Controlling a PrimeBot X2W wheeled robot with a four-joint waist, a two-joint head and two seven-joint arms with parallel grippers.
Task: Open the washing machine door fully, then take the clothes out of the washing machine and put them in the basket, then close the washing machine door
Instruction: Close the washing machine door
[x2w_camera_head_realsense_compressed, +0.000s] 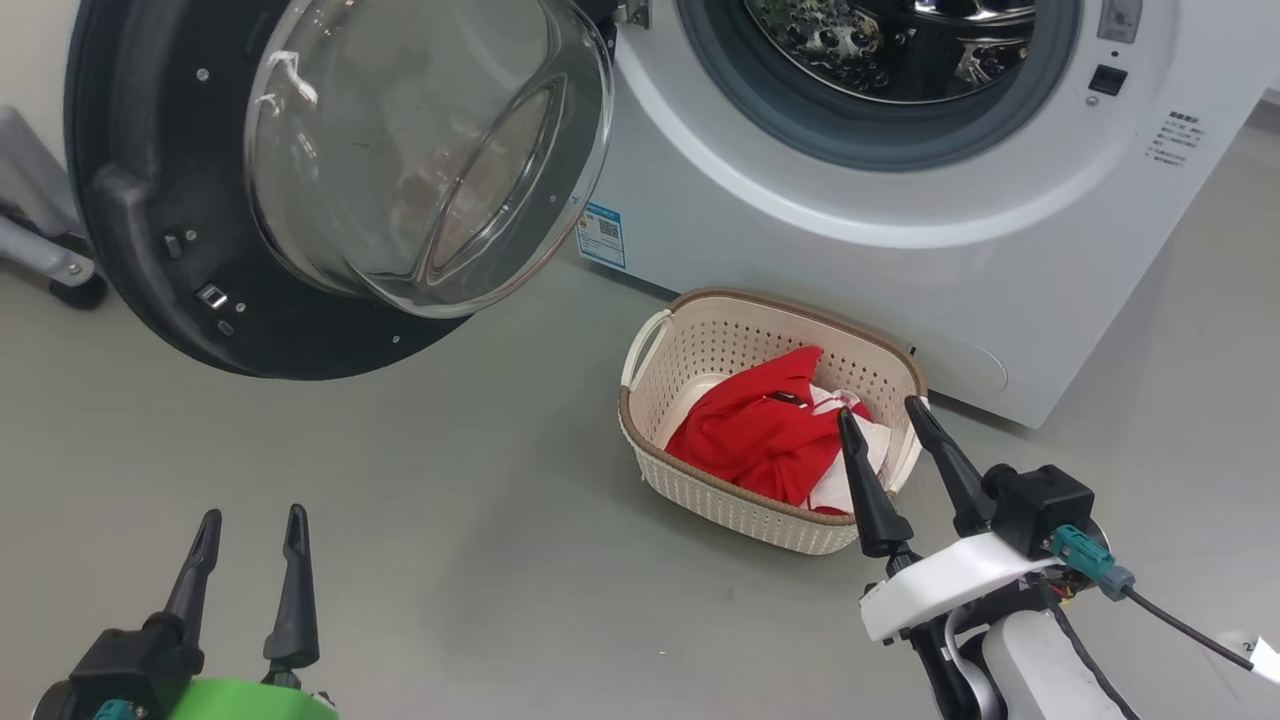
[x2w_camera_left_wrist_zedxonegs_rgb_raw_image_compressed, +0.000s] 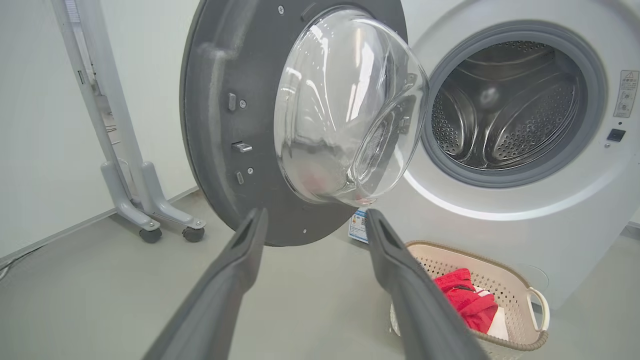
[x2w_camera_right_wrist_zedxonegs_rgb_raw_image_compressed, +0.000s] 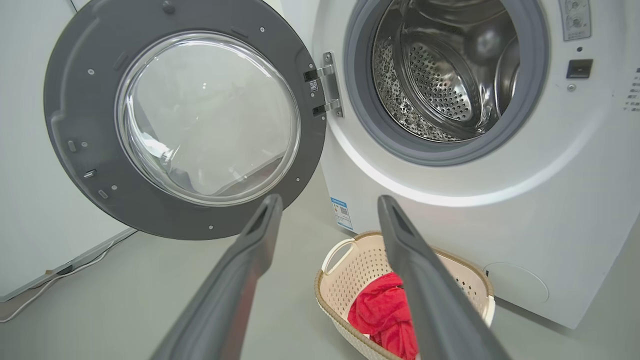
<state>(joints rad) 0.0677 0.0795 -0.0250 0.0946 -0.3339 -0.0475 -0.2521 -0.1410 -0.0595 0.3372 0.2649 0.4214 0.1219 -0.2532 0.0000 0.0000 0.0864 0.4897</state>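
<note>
One wheeled stand (x2w_camera_left_wrist_zedxonegs_rgb_raw_image_compressed: 122, 150) beside open door (x2w_camera_left_wrist_zedxonegs_rgb_raw_image_compressed: 220, 100) | basket (x2w_camera_head_realsense_compressed: 700, 345) fronts washing machine (x2w_camera_head_realsense_compressed: 800, 230)

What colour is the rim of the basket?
Brown, woven-look, topping cream perforated sides of the basket; clearest in the head view.

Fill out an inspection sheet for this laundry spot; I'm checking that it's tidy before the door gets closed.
Surface: grey floor, smooth, no spills seen.
Job's things: washing machine door swung wide open; the drum of the washing machine shows bare metal, no garments seen in it; red and white clothes lie in the cream basket, which stands on the floor in front of the machine.
Clutter: nothing seen.
Hands: left hand open, holding nothing, high above the floor; right hand open, holding nothing, near the basket.
Cables: dark cable runs from the right wrist's connector; thin cable lies by the wall's foot.
Surroundings: white wall; grey wheeled stand beside the door.
</note>
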